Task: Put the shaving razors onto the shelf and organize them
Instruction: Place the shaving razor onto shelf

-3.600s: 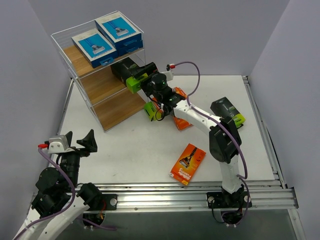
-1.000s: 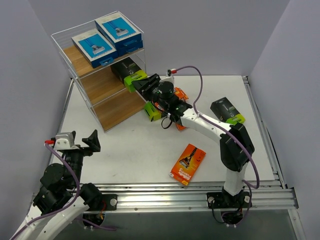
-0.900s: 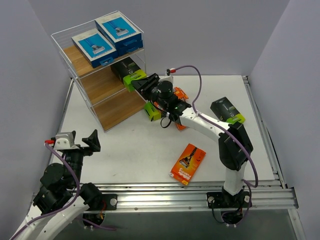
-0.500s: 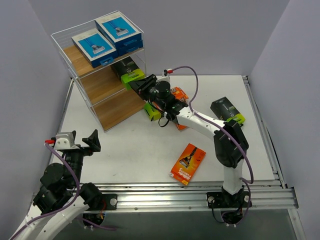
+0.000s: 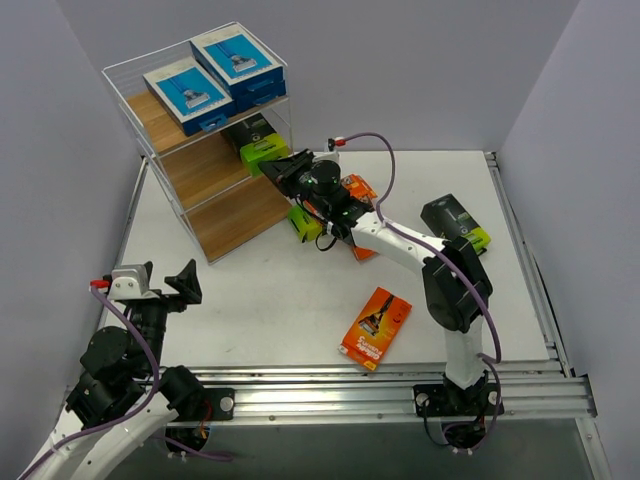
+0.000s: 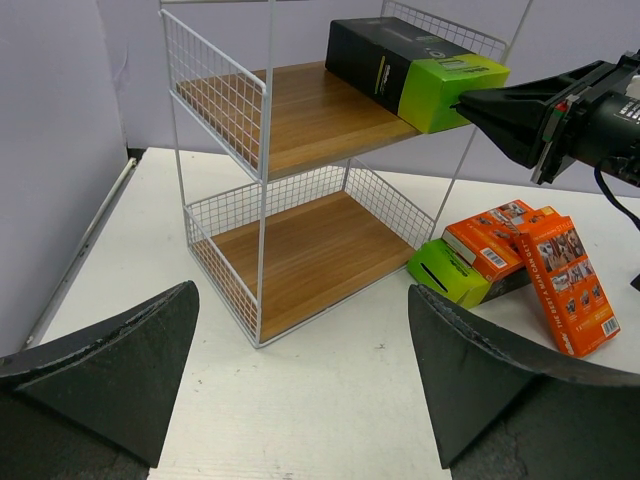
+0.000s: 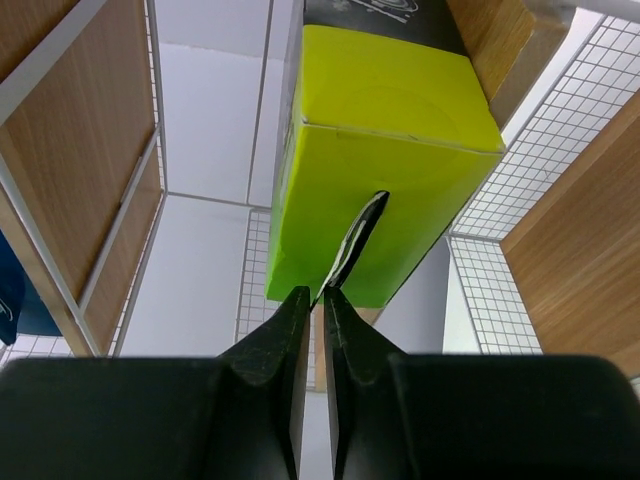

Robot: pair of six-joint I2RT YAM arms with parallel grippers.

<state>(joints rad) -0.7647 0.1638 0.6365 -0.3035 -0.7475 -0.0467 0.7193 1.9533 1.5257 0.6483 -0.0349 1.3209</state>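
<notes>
1. The right claw [image 7: 318, 295] is touching its tips, drawn almost together, to the lime-green end of a black razor pack [image 7: 380, 190].
2. That pack is lying on the middle board of the shelf [image 6: 300, 115], with its green end jutting past the board's edge.
3. Three blue-and-white packs [image 5: 187, 90] are sitting on the top board.
4. The left claw [image 6: 302, 292] is hanging spread wide and empty over the bench [image 5: 270, 290].
5. An orange pack [image 5: 376, 327] is lying on the bench, well apart from the shelf.

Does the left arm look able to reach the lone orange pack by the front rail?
Probably yes: the left gripper is open and only bare table separates it from the orange pack.
</notes>
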